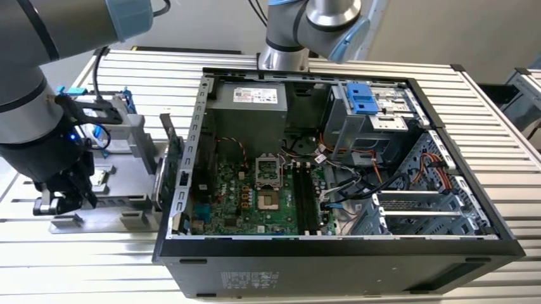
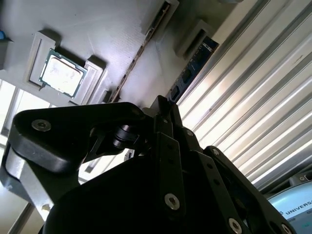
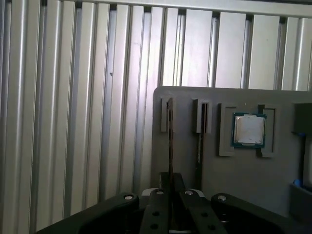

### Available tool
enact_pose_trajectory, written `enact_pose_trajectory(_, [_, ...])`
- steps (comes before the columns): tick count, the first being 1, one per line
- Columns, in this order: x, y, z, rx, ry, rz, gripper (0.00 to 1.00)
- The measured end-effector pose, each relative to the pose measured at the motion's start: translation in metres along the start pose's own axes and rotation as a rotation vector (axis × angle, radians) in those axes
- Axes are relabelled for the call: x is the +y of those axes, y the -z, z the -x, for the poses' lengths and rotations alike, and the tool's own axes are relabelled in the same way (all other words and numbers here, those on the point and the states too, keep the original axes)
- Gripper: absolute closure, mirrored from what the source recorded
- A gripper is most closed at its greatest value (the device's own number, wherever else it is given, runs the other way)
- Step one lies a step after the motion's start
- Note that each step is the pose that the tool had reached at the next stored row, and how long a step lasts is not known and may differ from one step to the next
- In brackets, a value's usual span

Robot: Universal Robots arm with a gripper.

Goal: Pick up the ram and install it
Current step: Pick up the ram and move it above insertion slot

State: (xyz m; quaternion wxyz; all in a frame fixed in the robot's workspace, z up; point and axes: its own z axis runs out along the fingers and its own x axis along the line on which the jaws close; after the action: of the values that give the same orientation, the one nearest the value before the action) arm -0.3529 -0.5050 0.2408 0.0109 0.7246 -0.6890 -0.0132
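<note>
Gripper (image 1: 56,204), exterior view: hangs low over the grey fixture plate (image 1: 118,190) on the slatted counter (image 1: 495,120), at nine o'clock from the open computer case (image 1: 338,266). It is clenched. A green expansion card (image 1: 175,161) stands upright between plate and case. A white label (image 1: 254,95) sits between ten and eleven o'clock inside the case; its print is too small to make out.

Second wrist view: the gripper (image 2: 165,105) holds the near end of the ram (image 2: 194,61), which is lifted out of its holder on the plate, dark chips showing. A second stick (image 2: 146,48) stands between the ram and a processor (image 2: 59,73).

First wrist view: the gripper (image 3: 170,181) holds the ram (image 3: 170,141), seen edge-on as a dark strip. The second stick (image 3: 200,141) is just beside it, with the processor (image 3: 249,130) beyond.
</note>
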Motion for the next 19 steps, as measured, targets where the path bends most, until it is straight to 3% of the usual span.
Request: enact_pose_trajectory(19, [0.0008, 0.0204, 0.0001, -0.0032, -0.034, -0.0002, 1.00])
